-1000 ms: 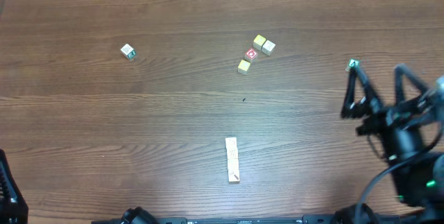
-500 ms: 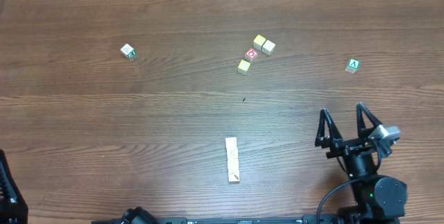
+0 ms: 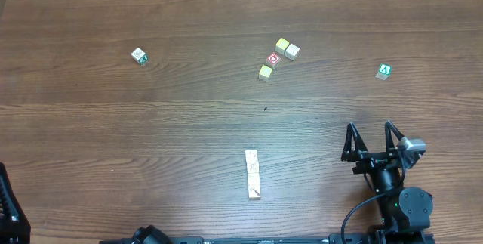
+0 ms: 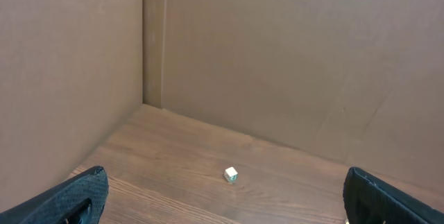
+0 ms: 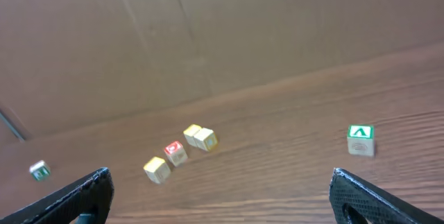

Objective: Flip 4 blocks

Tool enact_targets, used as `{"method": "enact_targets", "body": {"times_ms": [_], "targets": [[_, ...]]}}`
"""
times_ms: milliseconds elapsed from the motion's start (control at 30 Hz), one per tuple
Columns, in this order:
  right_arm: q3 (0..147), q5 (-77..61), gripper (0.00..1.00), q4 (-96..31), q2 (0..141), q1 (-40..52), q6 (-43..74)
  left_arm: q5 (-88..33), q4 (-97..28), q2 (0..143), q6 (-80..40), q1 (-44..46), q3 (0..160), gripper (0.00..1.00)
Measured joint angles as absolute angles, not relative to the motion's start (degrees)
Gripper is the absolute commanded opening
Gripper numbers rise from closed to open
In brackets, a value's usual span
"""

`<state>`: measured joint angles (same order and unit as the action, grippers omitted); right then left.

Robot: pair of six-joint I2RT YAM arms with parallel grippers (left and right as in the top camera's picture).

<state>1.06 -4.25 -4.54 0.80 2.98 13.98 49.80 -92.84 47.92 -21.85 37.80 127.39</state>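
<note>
Four pale blocks lie at the far side of the table. One white block with a green mark (image 3: 139, 55) (image 4: 231, 175) (image 5: 39, 170) sits alone at the far left. A yellow block (image 3: 282, 45) (image 5: 192, 134), a cream block (image 3: 292, 50) (image 5: 205, 139) and a pale yellow block (image 3: 265, 72) (image 5: 157, 169) lie clustered at the far middle. My right gripper (image 3: 370, 128) (image 5: 220, 175) stands open and empty at the front right, well short of them. My left gripper (image 4: 225, 186) is open and empty, far back from the lone block.
A cube with a red ring (image 3: 273, 59) (image 5: 175, 152) lies inside the cluster. A green cube with a white "A" (image 3: 385, 71) (image 5: 360, 141) sits alone at the far right. A row of white blocks lies at the front middle. Cardboard walls (image 4: 277, 57) ring the table.
My right arm pulled back from beside the green "A" cube at the right edge to the front right, jaws staying open. No block has shifted.
</note>
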Motion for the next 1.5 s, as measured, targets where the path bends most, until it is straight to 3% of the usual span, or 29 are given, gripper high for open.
{"method": "enact_targets", "body": {"times_ms": [1500], "targets": [[1.06,-4.25,1.00,-4.73,0.80,2.98,8.29,49.80,-92.84,47.92,-21.85,37.80,127.39,1.00]]}}
